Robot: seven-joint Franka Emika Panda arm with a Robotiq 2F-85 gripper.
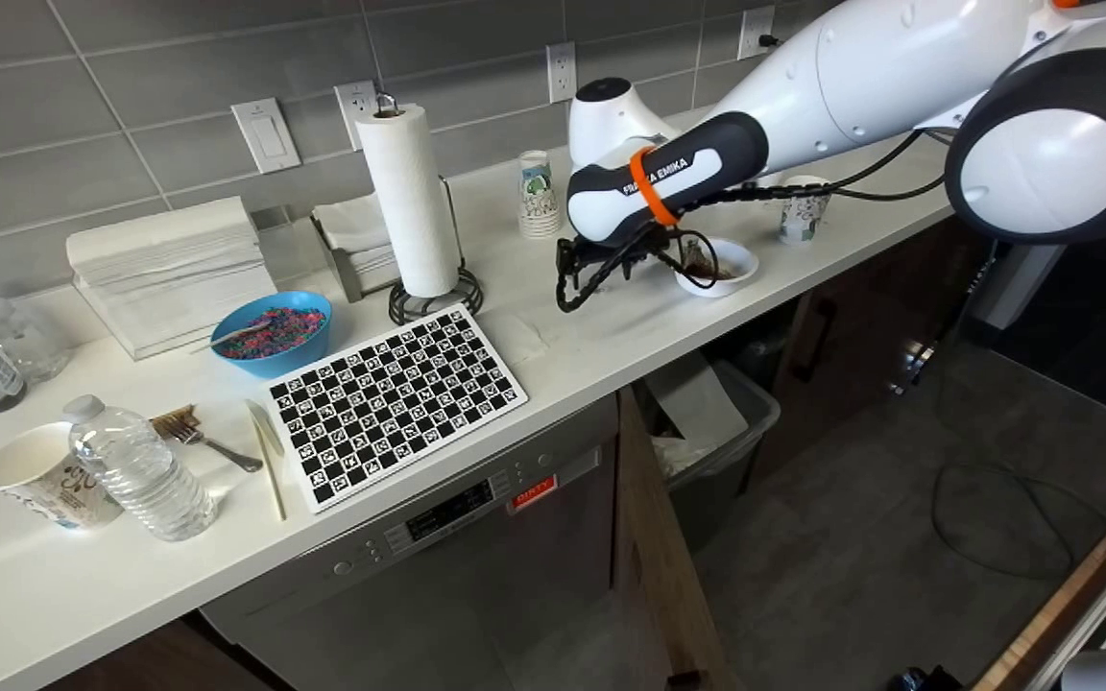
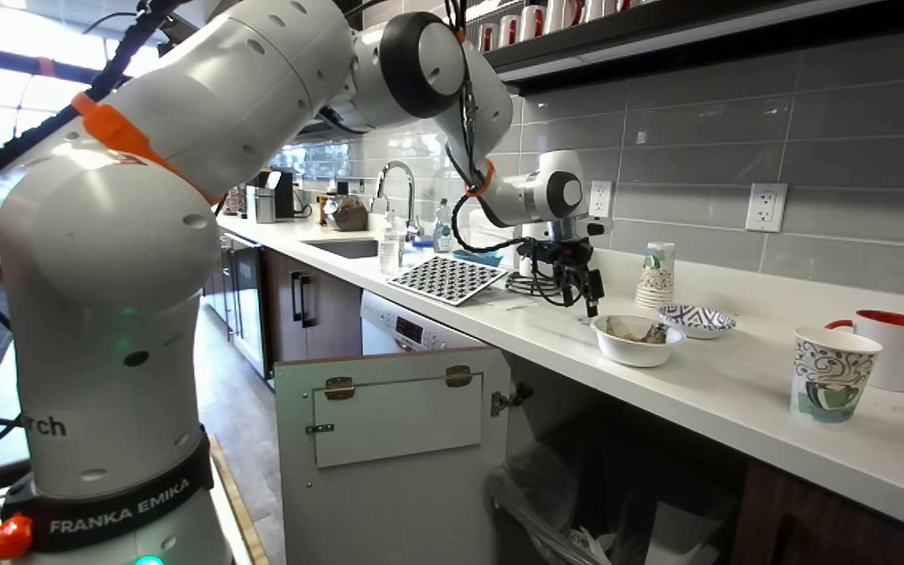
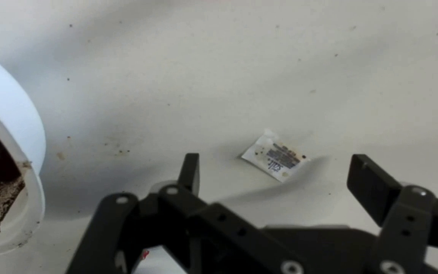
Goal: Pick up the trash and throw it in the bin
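One bin point(image 1: 757, 415), partly hidden below the counter point(image 1: 625, 336)

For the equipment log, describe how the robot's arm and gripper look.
The arm is white and rounded, with black rings around pale round caps. Orange straps wrap it, black cables run along it, and white FRANKA EMIKA lettering sits on black. The gripper is black, with blocky fingers and pale round screw heads.
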